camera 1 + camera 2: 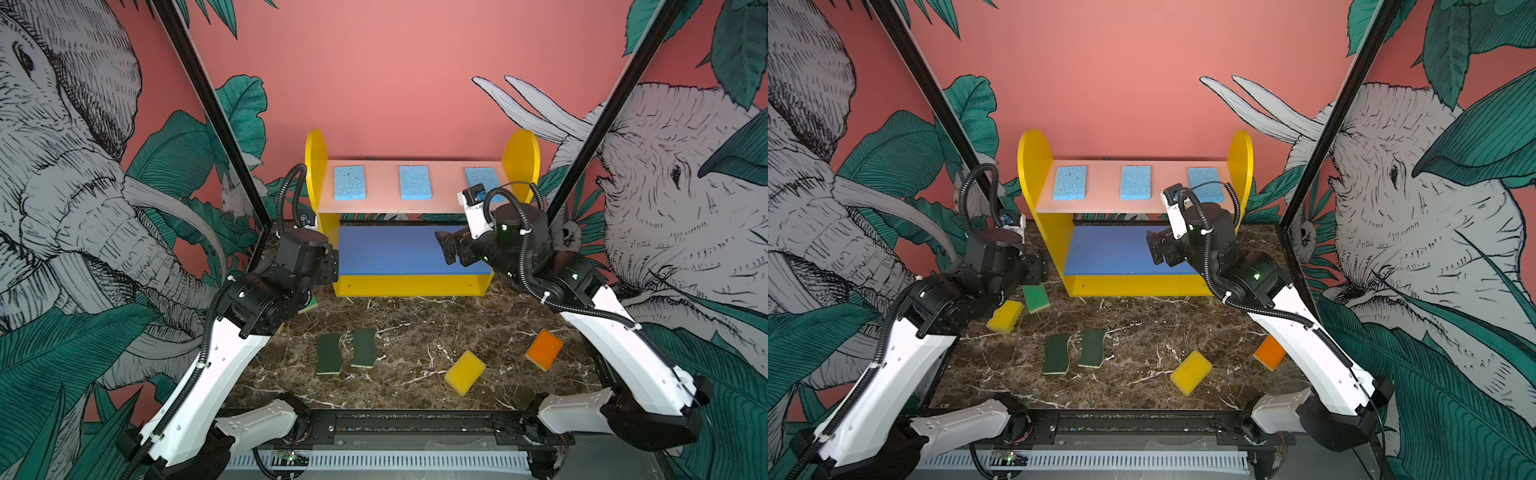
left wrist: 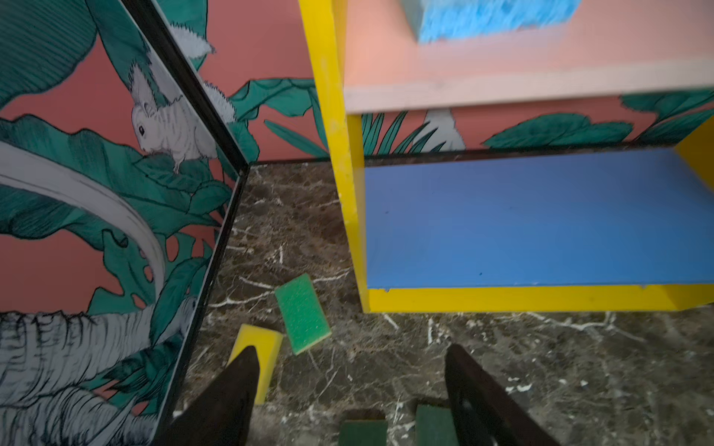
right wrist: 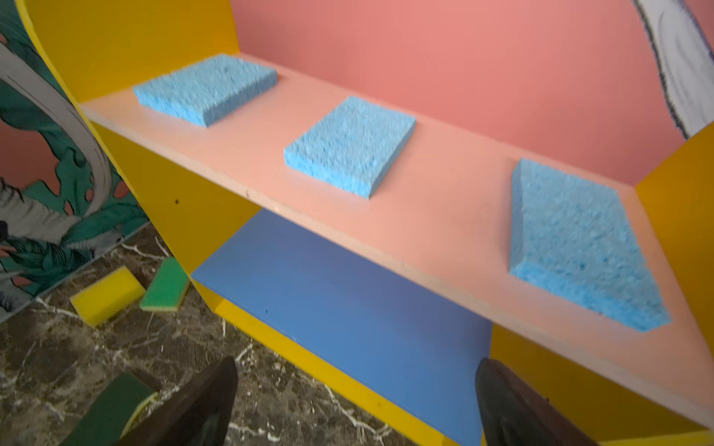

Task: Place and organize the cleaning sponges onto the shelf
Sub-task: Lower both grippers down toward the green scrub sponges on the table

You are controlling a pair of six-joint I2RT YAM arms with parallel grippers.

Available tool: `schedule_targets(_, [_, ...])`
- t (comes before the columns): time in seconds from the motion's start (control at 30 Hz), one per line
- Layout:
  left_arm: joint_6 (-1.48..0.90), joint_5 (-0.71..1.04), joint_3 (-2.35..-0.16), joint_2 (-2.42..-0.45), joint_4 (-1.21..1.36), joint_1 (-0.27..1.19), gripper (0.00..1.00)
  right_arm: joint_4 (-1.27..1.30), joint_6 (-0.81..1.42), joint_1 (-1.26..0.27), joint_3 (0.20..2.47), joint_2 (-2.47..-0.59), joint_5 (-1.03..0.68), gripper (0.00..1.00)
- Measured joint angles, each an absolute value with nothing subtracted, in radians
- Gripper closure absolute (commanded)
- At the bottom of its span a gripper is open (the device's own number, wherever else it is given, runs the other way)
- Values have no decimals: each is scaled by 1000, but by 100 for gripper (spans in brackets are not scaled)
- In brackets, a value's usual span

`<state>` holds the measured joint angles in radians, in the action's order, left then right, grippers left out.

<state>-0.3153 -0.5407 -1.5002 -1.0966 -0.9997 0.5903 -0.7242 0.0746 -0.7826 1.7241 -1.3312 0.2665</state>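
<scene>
Rail: nearest to us, the black rail (image 1: 415, 426) runs along the front edge of the bench (image 1: 415, 320), and both arms start from it.
Yellow sponge: we see one yellow sponge (image 1: 464, 372) lying askew on the bench, front right of the middle.
Orange sponge: the orange sponge (image 1: 543, 349) lies near it, further right, beside the right arm.
Wavy sponges: two dark-green wavy sponges (image 1: 328, 353) lie side by side on the bench, left of the middle, close but apart.
Left corner: a green sponge (image 1: 1035, 297) and a second yellow sponge (image 1: 1005, 316) lie just beside each other near the shelf's left side. We cannot tell if they touch.
Shelf: the shelf (image 1: 411, 286) stands at the back of the bench, against the wall.
Pink board: three blue sponges (image 3: 349, 146) lie flat in a row on the pink board (image 1: 382, 199), well apart.
Left tool: the left tool (image 2: 352, 349) is open and holds nothing. It hangs above the bench, just outside the shelf's left side.
Right tool: the right tool (image 3: 356, 361) is spread wide and holds nothing. We see it in front of the right part of the blue board (image 1: 395, 249).
</scene>
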Motion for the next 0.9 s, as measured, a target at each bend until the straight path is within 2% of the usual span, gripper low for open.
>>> schedule_targets(0.13, [-354, -499, -1402, -1091, -1013, 537, 19, -772, 91, -775, 1625, -1312, 275, 1])
schedule_targets(0.27, [-401, -457, -1298, -1060, -1017, 495, 18, -765, 154, -735, 1440, -1206, 268, 1])
schedule_targets(0.4, [-446, -395, -1202, -1029, -1023, 442, 17, -752, 227, -667, 1323, -1113, 208, 1])
schedule_targets(0.57, [-486, -283, -1093, -1026, -1028, 372, 17, -730, 320, -625, 1171, -1093, 143, 1])
schedule_targets(0.8, [-522, -161, -985, -1012, -1027, 326, 22, -730, 456, -581, 1002, -1098, 91, 1])
schedule_targets(0.9, [-555, -123, -938, -1000, -1031, 324, 28, -723, 510, -573, 955, -1087, 77, 1])
